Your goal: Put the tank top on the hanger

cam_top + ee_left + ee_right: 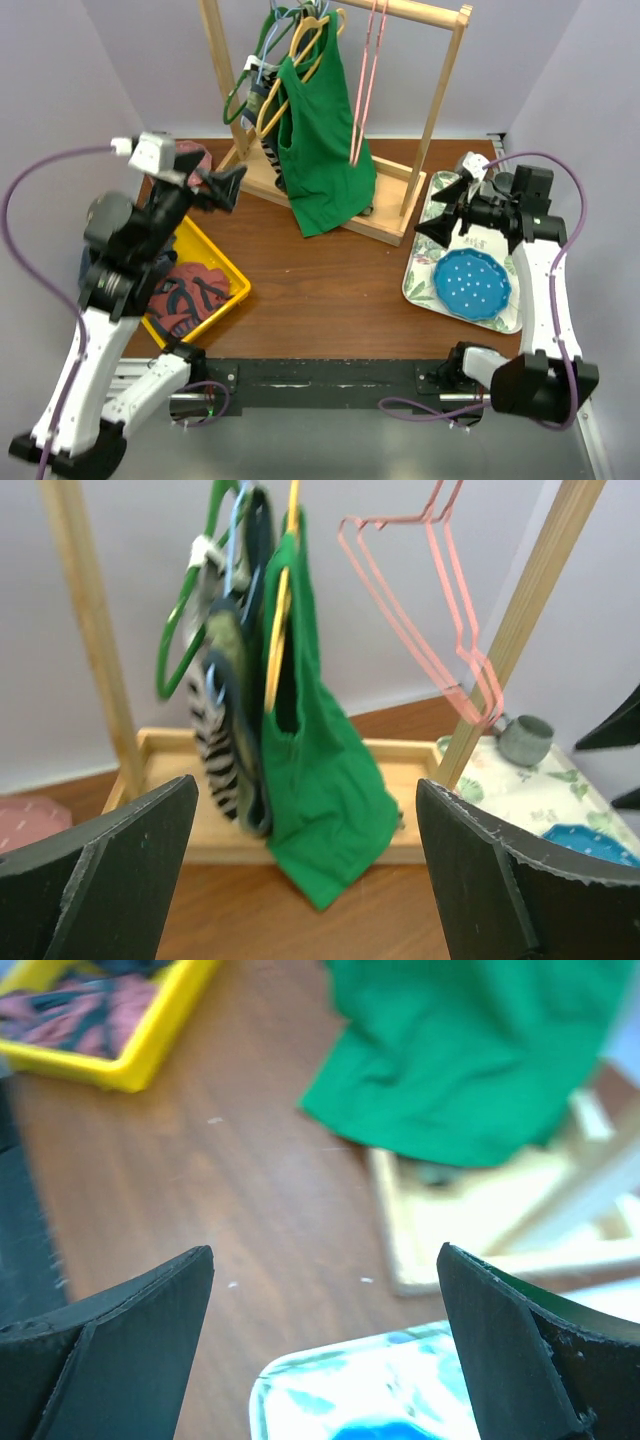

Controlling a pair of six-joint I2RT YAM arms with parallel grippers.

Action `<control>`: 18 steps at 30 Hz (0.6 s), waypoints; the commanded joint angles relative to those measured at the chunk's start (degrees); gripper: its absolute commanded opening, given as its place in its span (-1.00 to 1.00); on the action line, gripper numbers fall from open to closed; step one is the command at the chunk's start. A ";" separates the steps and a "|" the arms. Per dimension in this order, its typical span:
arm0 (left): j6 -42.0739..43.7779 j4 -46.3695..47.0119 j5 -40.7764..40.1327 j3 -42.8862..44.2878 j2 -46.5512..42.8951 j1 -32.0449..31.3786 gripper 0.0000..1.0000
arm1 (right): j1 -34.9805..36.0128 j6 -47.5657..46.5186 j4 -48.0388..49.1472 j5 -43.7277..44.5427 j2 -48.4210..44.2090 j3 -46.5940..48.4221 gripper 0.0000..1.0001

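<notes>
The bright green tank top [322,140] hangs on the yellow-orange hanger [296,62], which hooks over the top bar of the wooden rack [440,95]. Its hem droops to the rack's base. In the left wrist view the tank top [320,770] and hanger [280,620] show straight ahead. My left gripper [226,188] is open, left of the rack and apart from the cloth; nothing sits between its fingers [120,870]. My right gripper [440,208] is open over the patterned tray, right of the rack. The right wrist view catches the tank top's hem [470,1050].
Pink hangers [366,80], a dark green hanger [262,55] and other garments [225,710] share the rack. A yellow bin [232,272] of clothes is at the left. A floral tray [418,272] holds a blue plate [472,284] at the right. A grey cup [526,739] stands on the tray.
</notes>
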 commanded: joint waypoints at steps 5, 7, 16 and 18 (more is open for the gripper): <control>0.30 -13.95 -15.62 -15.90 -19.78 0.11 0.94 | -0.22 15.95 5.40 16.51 -4.89 4.77 0.97; -0.31 -15.90 -18.78 -18.09 -24.18 0.11 0.97 | -0.22 18.33 6.10 18.00 -5.85 5.21 0.97; -5.06 -18.02 -22.75 -23.38 -33.07 0.02 0.99 | -0.22 31.00 8.04 25.40 -7.70 8.55 0.97; -4.80 -18.55 -22.75 -23.12 -33.33 0.02 1.00 | -0.22 31.88 7.68 26.89 -8.49 8.99 0.97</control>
